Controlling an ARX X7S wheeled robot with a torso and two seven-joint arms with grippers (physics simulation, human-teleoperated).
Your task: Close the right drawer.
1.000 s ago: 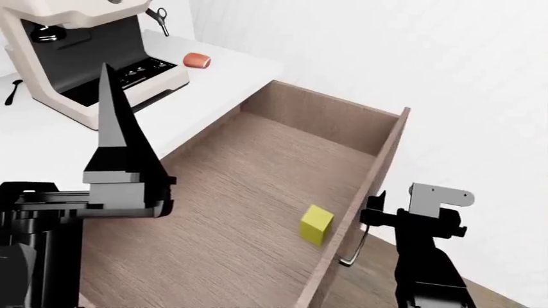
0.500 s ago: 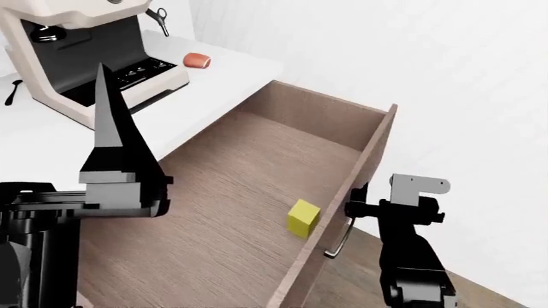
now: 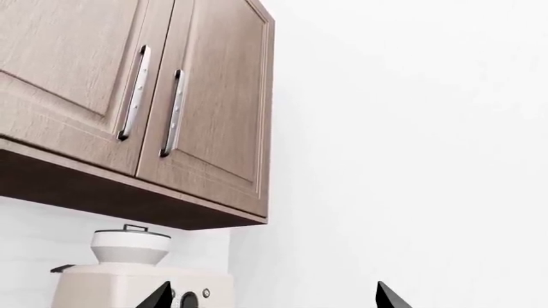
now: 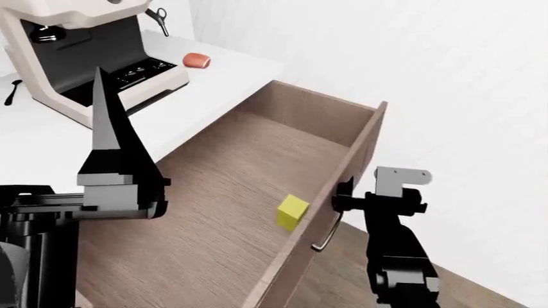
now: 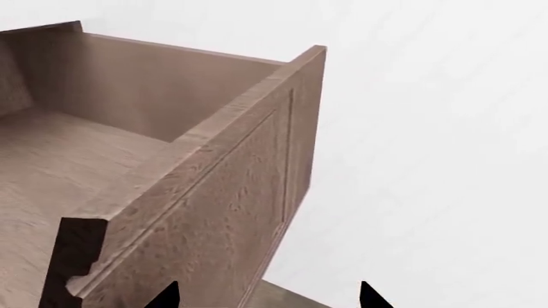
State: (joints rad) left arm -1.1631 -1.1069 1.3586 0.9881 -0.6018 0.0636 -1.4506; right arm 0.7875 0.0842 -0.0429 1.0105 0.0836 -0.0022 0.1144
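The right drawer [image 4: 256, 167] is a long brown wood-grain box, pulled out from under the white counter. Its recessed-panel front [image 5: 214, 192] carries a dark bar handle [image 4: 328, 231]. A yellow cube [image 4: 292, 212] lies inside near the front. My right gripper [image 4: 347, 192] is open and sits against the outside of the drawer front by the handle's upper end; its tips [image 5: 267, 296] stand wide apart and hold nothing. My left gripper [image 4: 107, 115] is raised over the counter side, pointing up, open and empty; it also shows in the left wrist view [image 3: 269, 298].
A cream espresso machine [image 4: 77, 58] and a small red object [image 4: 197, 60] stand on the white counter [image 4: 231, 70] behind the drawer. Wall cabinets [image 3: 128, 96] with bar handles hang above the machine [image 3: 137, 269]. A white wall lies right of the drawer.
The drawer front has slid leftward toward the cabinet, with the yellow cube carried along. My right gripper has moved with the front. The left arm has barely moved.
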